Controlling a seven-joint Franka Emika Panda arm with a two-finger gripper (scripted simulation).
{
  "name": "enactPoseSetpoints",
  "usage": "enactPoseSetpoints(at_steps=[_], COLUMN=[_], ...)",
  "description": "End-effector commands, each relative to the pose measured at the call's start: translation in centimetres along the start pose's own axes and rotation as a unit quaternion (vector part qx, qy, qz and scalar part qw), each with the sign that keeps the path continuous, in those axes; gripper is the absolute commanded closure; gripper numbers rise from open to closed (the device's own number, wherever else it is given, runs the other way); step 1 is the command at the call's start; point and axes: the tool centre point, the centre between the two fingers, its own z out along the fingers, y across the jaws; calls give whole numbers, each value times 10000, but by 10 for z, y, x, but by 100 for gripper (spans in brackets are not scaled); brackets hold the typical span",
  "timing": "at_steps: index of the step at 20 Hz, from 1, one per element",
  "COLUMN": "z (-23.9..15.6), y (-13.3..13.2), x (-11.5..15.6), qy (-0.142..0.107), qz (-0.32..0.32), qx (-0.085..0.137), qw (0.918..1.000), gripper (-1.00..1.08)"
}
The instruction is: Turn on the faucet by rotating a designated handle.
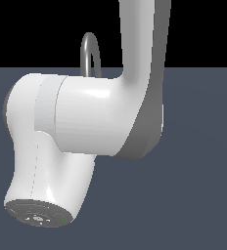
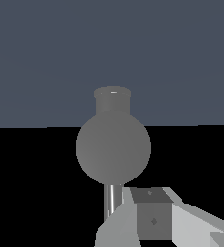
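Dark slate floor under black backdrop; faucet (image 2: 113,144) sits dead ahead of the gripper (image 2: 155,219), close beyond its fingers, probably lined up for the handle, which I can't distinguish; jaw opening cannot be told.

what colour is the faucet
Plain grey metal. The faucet shows best in the wrist view; the exterior view shows only its arched spout.

I see only the top of the faucet (image 1: 90,52) in the exterior view: a slim grey arched spout rising behind the arm. The wrist view shows its rounded grey body (image 2: 113,148) with a thin metallic rod below; I cannot make out the handle.
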Motion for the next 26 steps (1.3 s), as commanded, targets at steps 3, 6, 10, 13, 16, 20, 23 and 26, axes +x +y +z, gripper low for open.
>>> enactPoseSetpoints(at_steps=[3,6,10,13,16,20,23,26], z=[2,-1,0,1,2,3,-2,-1], y=[-23,-12,-26,-37,-48,-62,-48,-52], x=[-22,-6,-5,-4,-4,-3,-6,1], qy=[-186,-45,-85,-115,-145,-186,-187,-187], qz=[-62,33,7,-12,-32,-58,140,112], qx=[-32,45,24,7,-9,-30,438,373], qw=[9998,10000,10000,9999,9999,9998,9988,9991], gripper=[108,108,108,108,108,108,108,108])
